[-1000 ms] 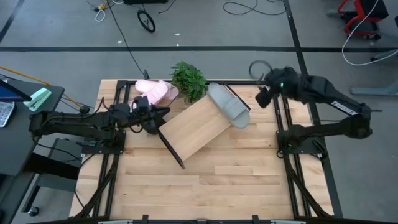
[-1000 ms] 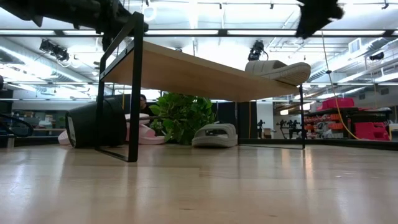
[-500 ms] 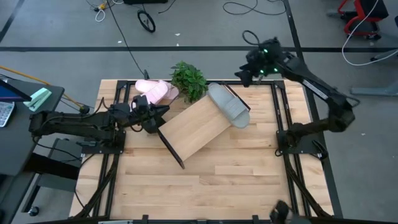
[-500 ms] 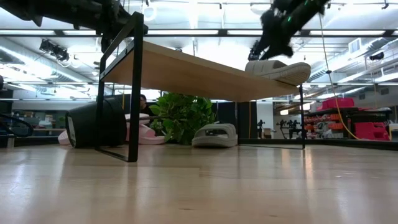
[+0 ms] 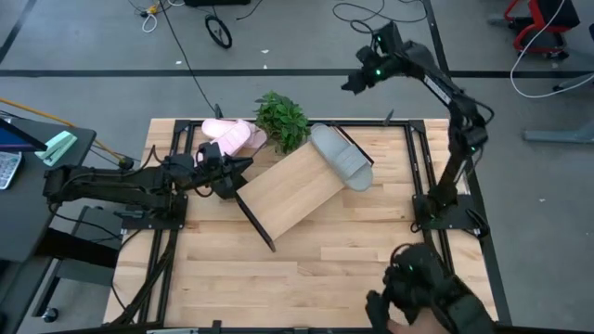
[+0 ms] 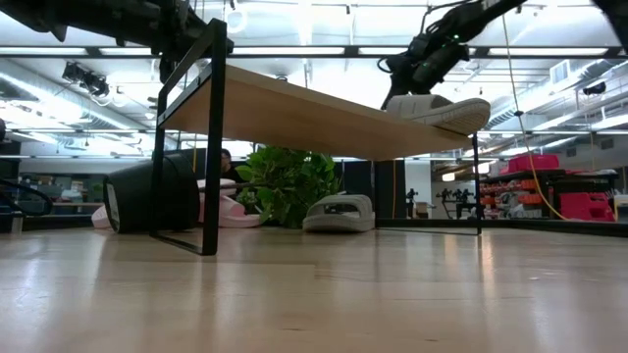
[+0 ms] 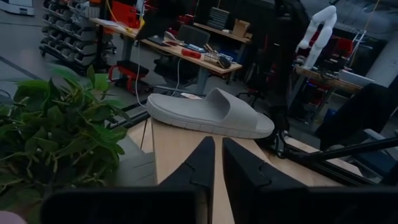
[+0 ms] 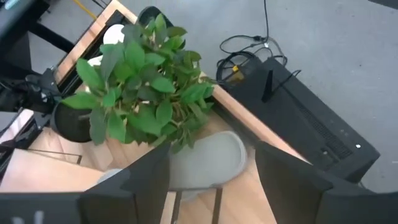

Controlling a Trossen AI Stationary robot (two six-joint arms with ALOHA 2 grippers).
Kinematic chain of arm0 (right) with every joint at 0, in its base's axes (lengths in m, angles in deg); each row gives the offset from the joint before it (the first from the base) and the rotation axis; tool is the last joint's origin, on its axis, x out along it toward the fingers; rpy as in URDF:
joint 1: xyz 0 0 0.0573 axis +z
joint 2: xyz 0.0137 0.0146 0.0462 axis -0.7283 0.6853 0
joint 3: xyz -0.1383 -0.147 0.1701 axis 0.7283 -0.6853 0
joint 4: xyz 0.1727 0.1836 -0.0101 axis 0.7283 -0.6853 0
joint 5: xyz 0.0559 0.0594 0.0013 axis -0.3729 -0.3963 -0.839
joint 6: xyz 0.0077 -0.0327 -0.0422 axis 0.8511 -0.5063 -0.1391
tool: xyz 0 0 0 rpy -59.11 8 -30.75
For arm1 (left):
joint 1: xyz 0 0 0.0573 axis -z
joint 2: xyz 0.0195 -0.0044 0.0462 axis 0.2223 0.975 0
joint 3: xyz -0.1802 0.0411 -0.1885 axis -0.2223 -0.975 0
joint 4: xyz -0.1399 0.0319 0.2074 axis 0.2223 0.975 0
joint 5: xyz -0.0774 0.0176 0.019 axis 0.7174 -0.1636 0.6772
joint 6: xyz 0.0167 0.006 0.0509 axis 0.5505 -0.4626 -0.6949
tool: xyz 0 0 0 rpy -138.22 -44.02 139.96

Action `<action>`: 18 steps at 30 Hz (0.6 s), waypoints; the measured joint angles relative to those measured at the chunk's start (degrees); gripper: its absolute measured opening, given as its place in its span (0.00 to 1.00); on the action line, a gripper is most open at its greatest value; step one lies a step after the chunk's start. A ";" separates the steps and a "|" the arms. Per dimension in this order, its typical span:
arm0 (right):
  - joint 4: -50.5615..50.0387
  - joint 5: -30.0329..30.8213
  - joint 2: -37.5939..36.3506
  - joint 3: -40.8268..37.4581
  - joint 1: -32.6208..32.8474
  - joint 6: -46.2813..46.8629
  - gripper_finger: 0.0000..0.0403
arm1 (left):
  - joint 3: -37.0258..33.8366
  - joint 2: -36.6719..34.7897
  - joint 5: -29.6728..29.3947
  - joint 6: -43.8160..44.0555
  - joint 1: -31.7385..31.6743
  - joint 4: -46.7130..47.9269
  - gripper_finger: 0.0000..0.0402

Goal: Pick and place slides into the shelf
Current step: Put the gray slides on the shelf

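Observation:
The shelf (image 5: 290, 190), a light wood board on a black frame, stands slanted mid-table. One grey slide (image 5: 342, 156) lies on the board's far end. A second grey slide (image 6: 339, 213) rests sole-down on the table under it. Two pink slides (image 5: 232, 136) lie at the far left beside the plant (image 5: 281, 119). My left gripper (image 5: 236, 173) is shut on nothing, near the shelf's raised left end. My right gripper (image 5: 355, 82) hangs open in the air beyond the table's far edge, tipped down toward the plant (image 8: 146, 87) and a grey slide (image 8: 208, 158). My left gripper is empty beside the raised end's black frame, near its top corner (image 6: 209, 37). It comes in level from the table's left. Its fingers (image 7: 202, 168) stand almost together. The shelf's frame feet stay on the table.
A black box with cables (image 8: 311, 130) lies on the floor past the far edge. A dark shape (image 5: 422, 297) that I cannot make out shows over the near right corner. The table's near half (image 5: 306, 278) is bare wood.
My right gripper has swung from above the table's far right corner toward the left, out past the far edge, and now hangs behind the plant. It has tipped downward and rolled, and its fingers have stayed open. The dark shape at the near right has come further in.

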 joint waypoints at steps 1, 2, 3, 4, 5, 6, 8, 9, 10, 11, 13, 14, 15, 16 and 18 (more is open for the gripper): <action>-1.06 0.03 1.22 2.11 0.02 -0.24 0.59 | 0.00 0.00 0.01 -0.01 0.00 0.02 0.10; -1.76 0.02 2.22 3.80 0.02 -0.61 0.59 | 0.00 0.00 0.00 -0.03 0.00 0.01 0.10; -2.52 0.11 3.02 5.22 0.05 -0.93 0.59 | 0.00 0.00 0.00 -0.03 0.00 0.00 0.10; -3.21 0.83 3.67 6.46 0.11 -1.23 0.59 | 0.00 0.00 0.00 -0.01 0.00 0.02 0.10; -3.41 2.07 3.93 7.08 0.32 -1.45 0.59 | 0.00 0.00 0.00 0.02 0.00 0.02 0.10; -3.39 3.64 3.95 7.23 0.54 -1.63 0.59 | 0.00 0.00 0.00 0.02 0.00 0.02 0.09; -3.49 6.69 3.69 7.07 0.61 -2.05 0.59 | 0.00 0.00 0.00 -0.03 0.00 0.02 0.09; -3.64 8.77 3.55 7.00 0.63 -2.26 0.59 | 0.00 0.00 0.00 -0.03 0.00 0.02 0.09; -3.75 10.76 3.38 7.00 0.61 -2.33 0.59 | 0.00 0.00 0.00 -0.02 0.00 0.02 0.09; -3.92 12.89 3.15 7.00 0.61 -2.37 0.59 | 0.00 0.00 0.00 -0.03 0.00 0.02 0.09; -4.97 14.90 2.53 7.00 0.56 -2.40 0.59 | 0.00 0.00 0.00 -0.01 0.00 0.02 0.09; -5.44 14.80 2.29 7.00 0.55 -2.38 0.59 | 0.00 0.00 0.00 -0.01 0.00 0.02 0.10; -5.68 14.18 2.18 7.00 0.55 -2.36 0.59 | 0.00 0.00 0.00 -0.02 0.00 0.02 0.10; -5.95 13.22 2.18 7.00 0.55 -2.25 0.59 | 0.00 0.00 0.00 -0.05 0.00 0.02 0.10; -6.74 12.11 2.69 7.00 0.61 -1.93 0.59 | 0.00 0.00 0.00 -0.07 0.00 0.02 0.11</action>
